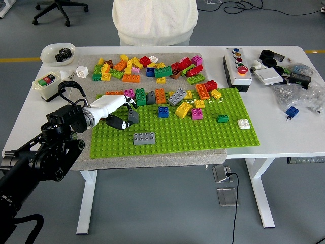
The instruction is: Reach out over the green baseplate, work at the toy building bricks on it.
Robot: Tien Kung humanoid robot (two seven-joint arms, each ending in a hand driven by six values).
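Crowding far of the left hand: green brick, pink brick. Fingers curling onto grey brick on baseplate.

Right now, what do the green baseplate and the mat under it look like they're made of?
The green baseplate looks like rigid moulded plastic: even rows of studs, uniform bright colour, slight sheen. The mat under it looks like grey felt or woven fabric: matt, speckled, with soft edges. The left hand reaches over the baseplate's left part.
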